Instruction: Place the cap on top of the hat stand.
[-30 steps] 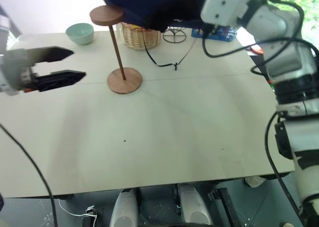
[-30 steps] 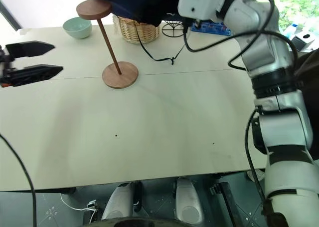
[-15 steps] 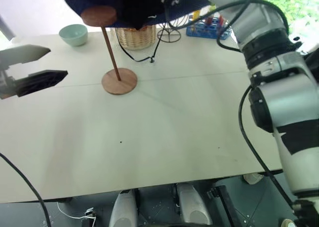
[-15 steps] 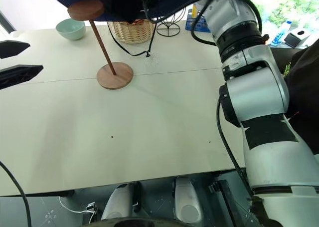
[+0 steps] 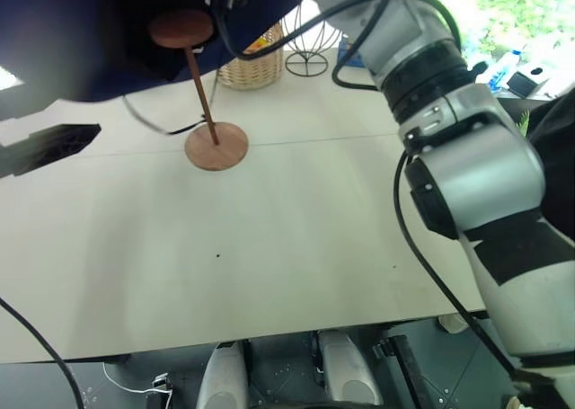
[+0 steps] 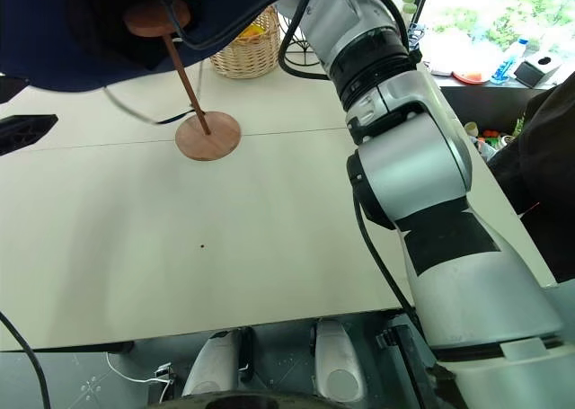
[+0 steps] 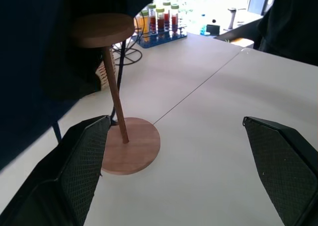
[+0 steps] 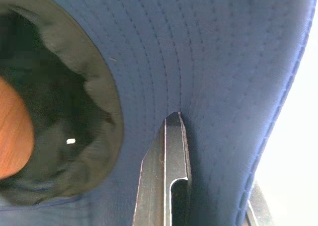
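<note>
1. The cap (image 5: 81, 40) has swung across from beside the stand (image 5: 202, 94) and now hangs over its disc top, crown opening roughly above it, so lowering looks next.
2. The right gripper (image 8: 166, 171), reaching high across, pinches the brim, fingers closed.
3. The left gripper (image 7: 184, 161) waits nearby, spread wide, empty.

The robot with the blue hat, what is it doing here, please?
The robot's right pincer is shut on the brim of the cap and holds it up over the hat stand on the table. The stand's round disc top sits under the cap's opening, but the cap is not yet set down on it. The left pincer is open and holds nothing, in the air left of the stand.
</note>
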